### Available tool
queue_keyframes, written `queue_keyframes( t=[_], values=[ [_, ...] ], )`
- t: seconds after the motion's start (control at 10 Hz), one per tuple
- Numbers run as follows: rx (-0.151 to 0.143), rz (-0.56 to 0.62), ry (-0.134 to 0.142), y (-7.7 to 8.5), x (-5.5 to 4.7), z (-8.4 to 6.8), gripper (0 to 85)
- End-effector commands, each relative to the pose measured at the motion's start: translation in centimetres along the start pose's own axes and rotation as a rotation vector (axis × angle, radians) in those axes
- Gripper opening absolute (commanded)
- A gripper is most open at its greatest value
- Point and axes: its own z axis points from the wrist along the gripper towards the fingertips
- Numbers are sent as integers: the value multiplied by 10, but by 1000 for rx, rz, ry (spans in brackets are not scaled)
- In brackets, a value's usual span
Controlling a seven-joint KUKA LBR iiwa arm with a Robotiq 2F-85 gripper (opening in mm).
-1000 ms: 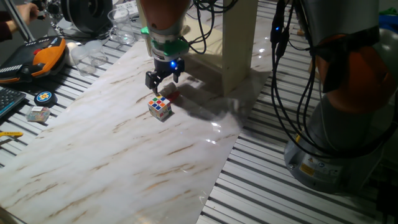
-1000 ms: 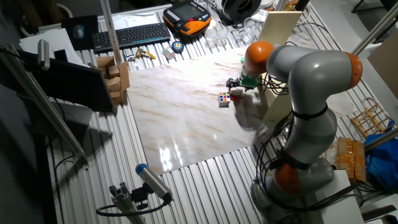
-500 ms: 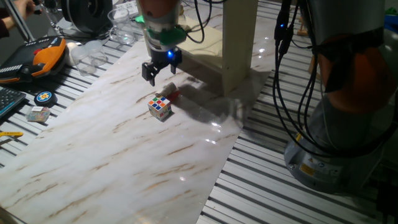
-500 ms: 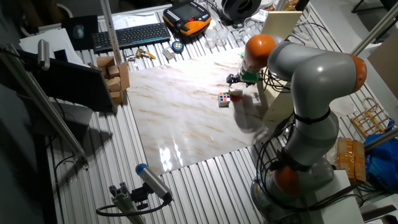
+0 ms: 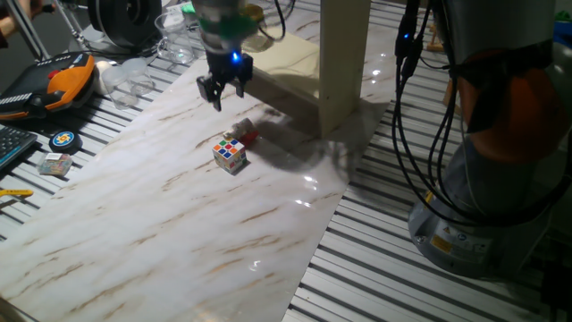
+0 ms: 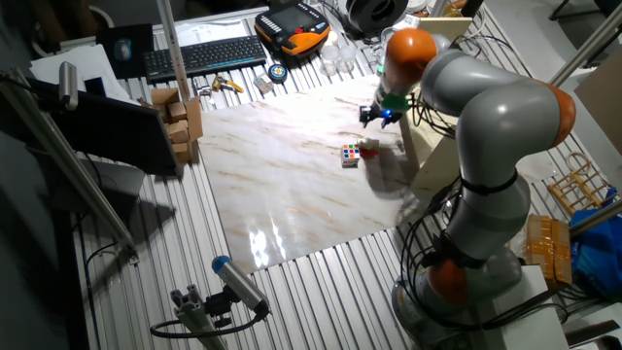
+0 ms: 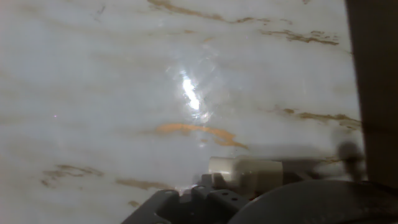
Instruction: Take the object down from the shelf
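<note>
Far left at your 9 o'clock sit the orange-and-black controller [image 5: 55, 79] and a small round blue disc [image 5: 63, 139], both off the marble worktop [image 5: 161, 233] and no part of this job. Moving right, the colour cube [image 5: 230, 154] rests on the worktop near its middle, with a small red piece [image 5: 249, 137] just beside it at its 1 o'clock; the cube is off the shelf, so you can judge the take-down itself as done. The gripper [image 5: 217, 88] hangs above and apart from the cube, at the cube's 11 o'clock, its fingers spread and holding nothing. In the hand view you see bare marble, a glare patch and a cream cylindrical object by the fingers, but no object between the fingers. Further right, at 2 o'clock from the cube, stands the cream shelf [image 5: 344, 63], its upright panel close to the arm's wrist. The step in hand reads as the retreat after release. Your next move calls for lifting clear without clipping that panel or the hanging cables [image 5: 420, 134], and leaving the cube undisturbed.
</note>
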Motion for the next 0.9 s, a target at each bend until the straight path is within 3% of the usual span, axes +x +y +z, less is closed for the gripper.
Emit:
queue_keyframes(
  t=[0.0, 0.1, 0.2, 0.5, 0.8],
  values=[
    [6, -7, 19, -1, -4, -12, 340],
    [9, -30, 40, -6, -8, -21, 170],
    [4, -43, 44, -12, -12, -27, 0],
    [19, -66, 22, -34, -21, -37, 0],
    [5, -56, 16, -58, -30, -46, 0]
  ],
)
